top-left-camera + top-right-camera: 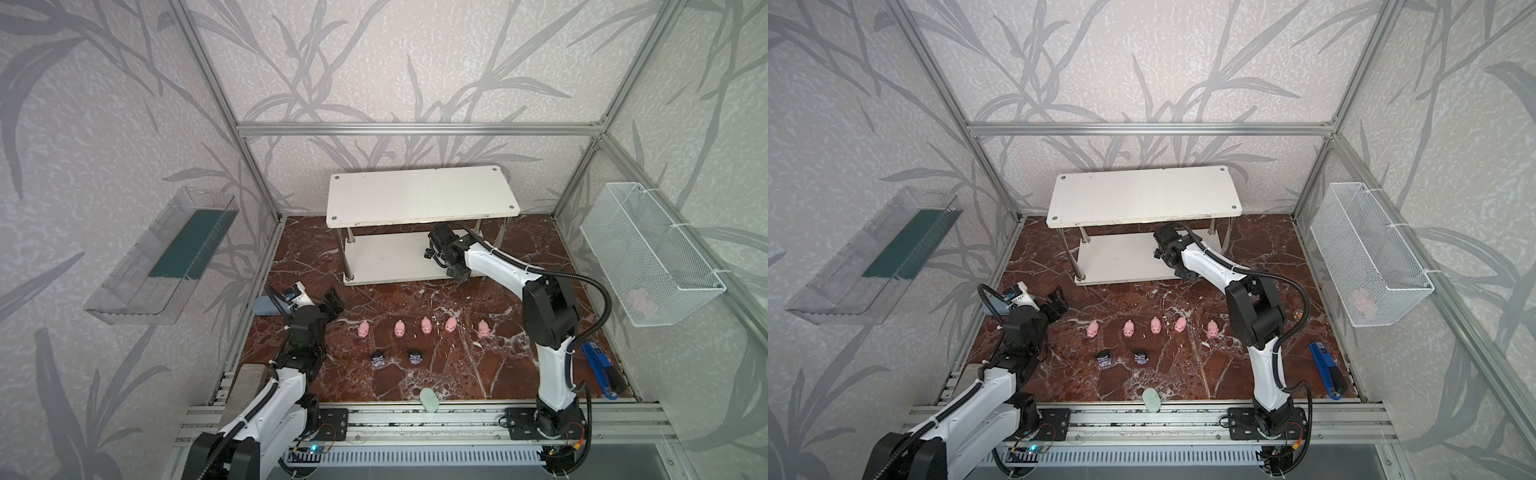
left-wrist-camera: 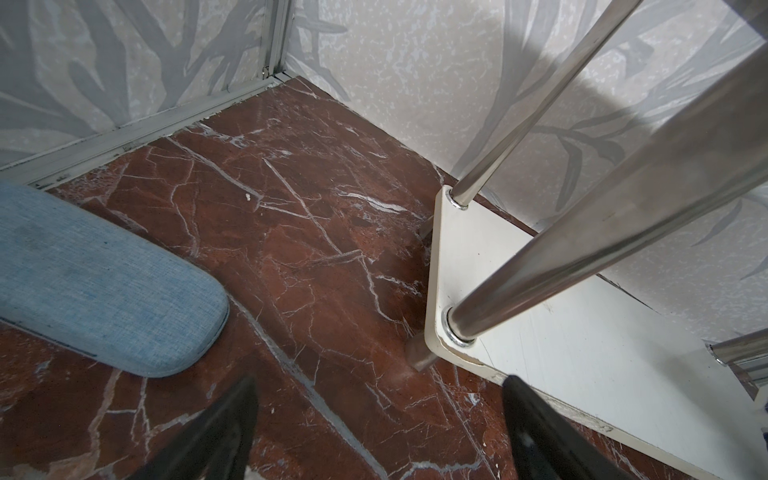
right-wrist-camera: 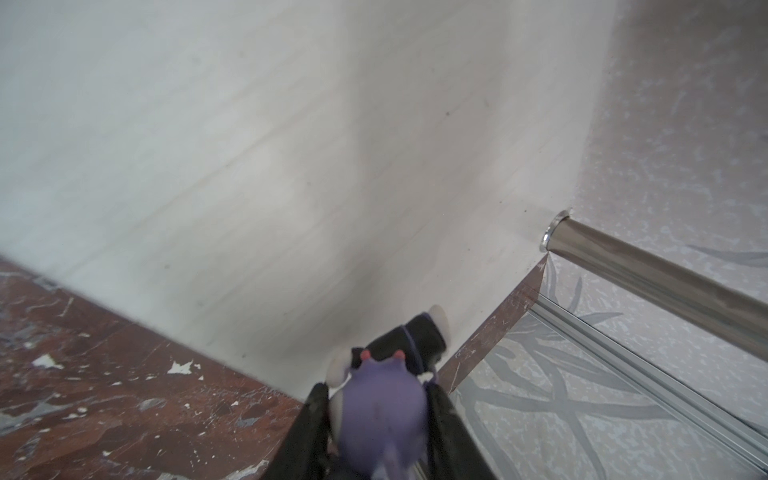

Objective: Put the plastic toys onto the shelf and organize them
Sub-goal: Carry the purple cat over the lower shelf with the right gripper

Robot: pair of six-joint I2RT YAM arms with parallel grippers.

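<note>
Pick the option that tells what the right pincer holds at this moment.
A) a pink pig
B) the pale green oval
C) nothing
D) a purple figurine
D: in the right wrist view the right pincer is clamped on the big head of a purple figurine, close to the lower board of the shelf.

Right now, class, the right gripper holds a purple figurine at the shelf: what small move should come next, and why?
Probably ease the right gripper down until the purple figurine rests on the shelf's lower board. The gripper is shut on the figurine, which hangs over that board's corner near a chrome post and seems not yet set down.
</note>
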